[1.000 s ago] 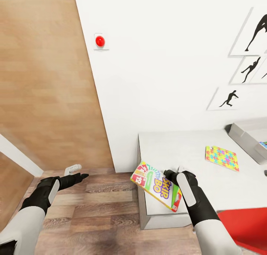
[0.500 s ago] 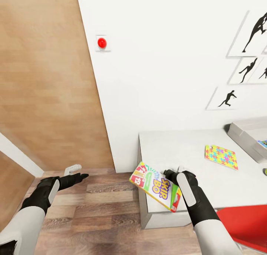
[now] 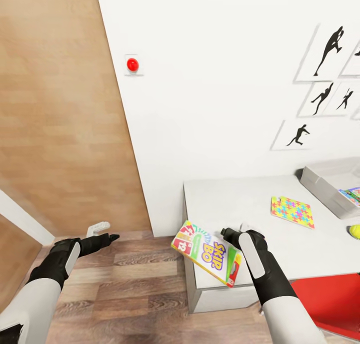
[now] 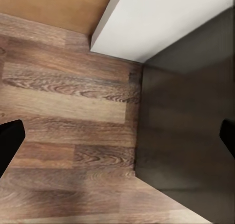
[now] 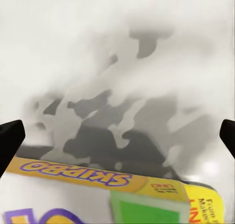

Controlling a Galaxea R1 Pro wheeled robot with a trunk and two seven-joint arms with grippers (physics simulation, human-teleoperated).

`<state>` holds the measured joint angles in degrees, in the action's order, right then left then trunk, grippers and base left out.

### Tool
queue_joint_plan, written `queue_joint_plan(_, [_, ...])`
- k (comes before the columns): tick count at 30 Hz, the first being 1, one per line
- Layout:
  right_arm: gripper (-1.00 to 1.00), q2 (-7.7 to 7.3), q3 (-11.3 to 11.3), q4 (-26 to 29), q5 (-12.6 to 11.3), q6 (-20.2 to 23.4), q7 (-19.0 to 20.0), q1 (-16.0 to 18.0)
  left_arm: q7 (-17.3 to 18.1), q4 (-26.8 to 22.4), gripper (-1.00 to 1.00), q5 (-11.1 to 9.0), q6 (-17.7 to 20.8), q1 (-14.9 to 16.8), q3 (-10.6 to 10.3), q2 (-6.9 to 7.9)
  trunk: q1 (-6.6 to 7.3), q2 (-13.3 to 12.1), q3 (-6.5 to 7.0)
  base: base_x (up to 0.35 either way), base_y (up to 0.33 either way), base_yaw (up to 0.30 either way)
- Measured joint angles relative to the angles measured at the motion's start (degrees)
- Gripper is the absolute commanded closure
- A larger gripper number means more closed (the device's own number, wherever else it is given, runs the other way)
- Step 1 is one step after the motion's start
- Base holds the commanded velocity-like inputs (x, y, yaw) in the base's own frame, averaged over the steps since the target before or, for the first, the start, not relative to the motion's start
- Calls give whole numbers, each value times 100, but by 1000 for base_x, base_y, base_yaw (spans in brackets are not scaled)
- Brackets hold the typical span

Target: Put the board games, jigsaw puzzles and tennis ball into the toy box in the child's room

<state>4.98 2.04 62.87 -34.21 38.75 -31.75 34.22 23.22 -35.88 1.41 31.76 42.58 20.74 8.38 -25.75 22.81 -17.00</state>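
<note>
My right gripper [image 3: 229, 232] is open above a board game [image 3: 207, 254], a flat Skip-Bo box, lying partly over the edge at the near left corner of the table [image 3: 235, 199]. The same board game [image 5: 117, 194] shows close up in the right wrist view. On the table also lie one jigsaw puzzle [image 3: 292, 212] and, at the right edge, the tennis ball [image 3: 355, 230]. The grey toy box [image 3: 322, 184] stands at the table's back right, with a colourful flat thing inside. Over the wood floor, my left gripper [image 3: 107, 239] is open and empty.
A wooden door [image 3: 60, 114] stands left of the white wall, which carries a red button [image 3: 132, 64] and black silhouette pictures [image 3: 327, 46]. A red object [image 3: 330, 304] sits low, in front of the table at the right.
The whole view has shifted, so the table's things sit a little further left and the tennis ball has come into sight. Both arms keep their pose, the box still on the table's corner.
</note>
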Motion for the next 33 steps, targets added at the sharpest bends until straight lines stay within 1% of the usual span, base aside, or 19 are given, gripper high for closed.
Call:
queue_joint_plan(8, [-100,0,-2,76,0,5,6,-13,0,0,-100,0,0,0,0,2,0,0,71,0,0,-75])
queue_joint_plan(11, [-100,-4,-10,310,-1,21,5,-63,0,0,-100,-1,0,0,0,1,0,0,97,0,0,-75])
queue_joint_plan(14, [-100,-7,-16,704,-17,55,4,-140,0,0,-100,-3,0,0,0,0,0,0,124,0,0,-75])
queue_joint_plan(18, [-100,-9,-34,1116,-47,125,8,-153,0,0,-100,-2,0,0,0,0,0,0,159,0,0,-77])
queue_joint_plan(19, [-100,-9,-43,1296,-55,171,14,-158,0,0,-100,-2,0,0,0,0,0,0,168,0,0,-78])
queue_joint_plan(23, [-100,-9,-55,1690,-89,374,76,-169,9,0,-100,-3,0,0,0,3,0,0,203,0,0,-80])
queue_joint_plan(26, [-100,-9,-57,1849,-138,571,238,-173,48,0,-100,0,0,0,0,6,0,0,229,0,0,-83])
queue_joint_plan(28, [-100,-10,-55,1903,-166,692,437,-175,88,0,-100,1,0,0,0,8,0,0,247,0,0,-83])
queue_joint_plan(30, [-100,-16,-54,1939,-185,802,742,-175,129,-1,-100,2,-1,0,0,8,0,0,265,0,0,-84])
queue_joint_plan(33, [-100,-26,-50,1960,-190,927,1013,-176,155,-1,-100,2,-1,0,0,11,0,0,291,0,0,-84])
